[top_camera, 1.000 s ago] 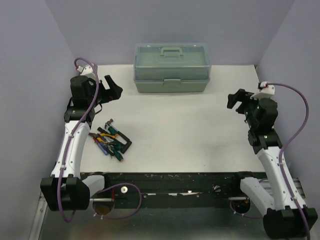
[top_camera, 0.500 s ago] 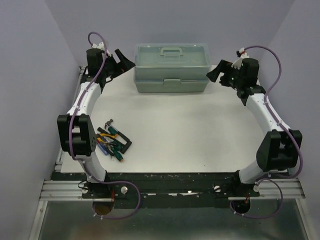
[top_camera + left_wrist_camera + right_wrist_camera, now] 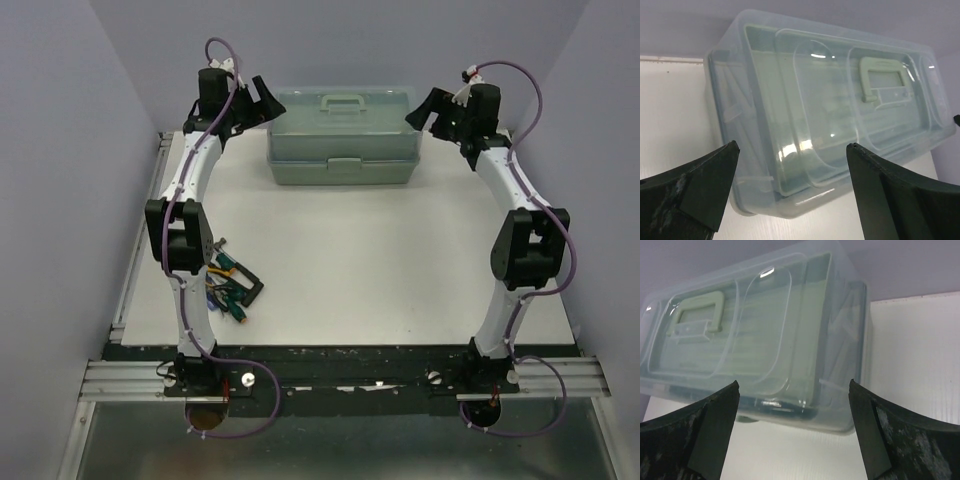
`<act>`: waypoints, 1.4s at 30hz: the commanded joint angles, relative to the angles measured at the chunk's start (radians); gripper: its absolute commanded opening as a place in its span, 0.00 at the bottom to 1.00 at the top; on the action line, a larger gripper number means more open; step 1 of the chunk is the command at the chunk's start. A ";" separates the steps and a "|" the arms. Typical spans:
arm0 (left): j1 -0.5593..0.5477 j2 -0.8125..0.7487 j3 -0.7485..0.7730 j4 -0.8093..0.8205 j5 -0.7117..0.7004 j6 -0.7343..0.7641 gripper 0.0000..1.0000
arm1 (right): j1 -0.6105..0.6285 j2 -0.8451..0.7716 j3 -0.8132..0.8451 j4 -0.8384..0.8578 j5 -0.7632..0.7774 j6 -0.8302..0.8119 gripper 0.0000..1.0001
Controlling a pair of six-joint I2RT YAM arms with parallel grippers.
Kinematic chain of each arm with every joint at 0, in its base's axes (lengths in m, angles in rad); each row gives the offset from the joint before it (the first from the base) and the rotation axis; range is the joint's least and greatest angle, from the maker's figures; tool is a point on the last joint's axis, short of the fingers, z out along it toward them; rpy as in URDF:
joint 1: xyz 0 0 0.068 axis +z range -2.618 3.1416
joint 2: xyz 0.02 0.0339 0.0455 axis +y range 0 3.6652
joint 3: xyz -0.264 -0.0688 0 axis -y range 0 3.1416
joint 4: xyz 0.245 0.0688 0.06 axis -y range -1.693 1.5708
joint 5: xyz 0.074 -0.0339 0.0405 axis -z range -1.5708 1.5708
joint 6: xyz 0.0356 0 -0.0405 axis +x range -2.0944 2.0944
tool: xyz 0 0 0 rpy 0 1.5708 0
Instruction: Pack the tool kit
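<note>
Toolbox (image 3: 342, 140) at far middle of bench (image 3: 400, 260), close against back wall (image 3: 340, 40), shut, with translucent lid (image 3: 805, 100) down, handle (image 3: 341, 103) flat on top and clasp (image 3: 344, 164) on near face. Left tool (image 3: 264, 104) just beside left end of box around lid height, jaws spread wide, gripping nothing; right tool (image 3: 424, 108) mirrored at right end, likewise spread and empty. From each wrist, one end of box framed between fingers (image 3: 700, 190), clear of plastic. Pile (image 3: 232, 288) of loose kit pieces, green and yellow grips showing, well apart from box, toward near left of bench, partly hidden behind left arm (image 3: 190, 200). Packing not begun, with all loose pieces outside box. Step in hand, at a guess: getting box open before loading. To do it well: free clasp first, to avoid hauling whole box up with lid; brace base with one tool while lifting lid edge or handle with other; come in level and square, given smooth plastic with little to bite on; raise slowly, letting any trays inside unfold without jamming; mind back wall, leaving scant room for lid swing. Afterward, fetch from pile one piece at a time, taking topmost first.
</note>
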 commanded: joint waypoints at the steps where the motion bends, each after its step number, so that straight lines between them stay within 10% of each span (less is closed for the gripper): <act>1: -0.028 0.070 0.086 -0.112 -0.069 0.068 0.99 | 0.002 0.126 0.173 -0.060 -0.010 -0.015 0.97; 10: -0.054 0.133 0.136 -0.149 -0.056 0.133 0.97 | 0.013 0.252 0.296 -0.134 -0.049 -0.041 0.97; 15: -0.075 0.109 0.077 -0.095 0.024 0.123 0.71 | 0.047 0.233 0.253 -0.148 -0.070 -0.092 0.97; 42: -0.489 -0.617 -0.909 0.343 -0.099 -0.061 0.59 | 0.071 -0.320 -0.405 -0.148 -0.217 -0.107 0.80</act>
